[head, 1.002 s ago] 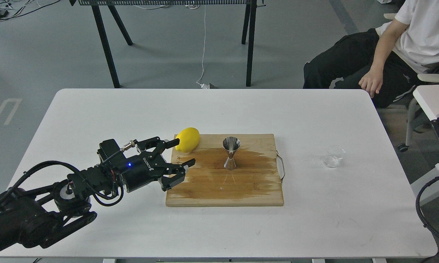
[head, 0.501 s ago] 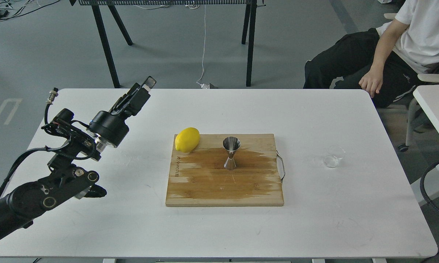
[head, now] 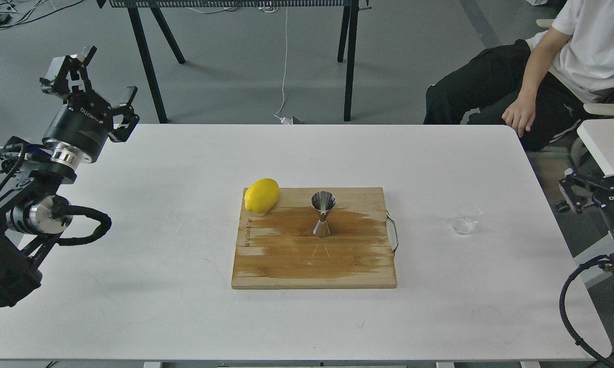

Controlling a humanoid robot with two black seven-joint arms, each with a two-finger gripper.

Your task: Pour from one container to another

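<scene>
Left fingers [head: 84, 76] spread, empty, raised off bench's far-left corner. Right fingers [head: 572, 190] barely in view at right edge; cannot tell whether spread.

Glass cup [head: 465, 219] sits nearest right fingers, on bare bench [head: 184, 317]. Clear, hard to judge; clumsy grab could knock it over.

Steel jigger [head: 323, 214] upright on wet board [head: 312, 266], beyond cup. Narrow waist, tippy; small mouth, overshoot likely spills.

Table [head: 184, 317] with cutting board [head: 296, 271] at its centre, jigger [head: 323, 213] upright on the board's far half, lemon [head: 262, 195] on the board's far-left corner, glass cup [head: 465, 219] on the table right of the board, well apart.
</scene>
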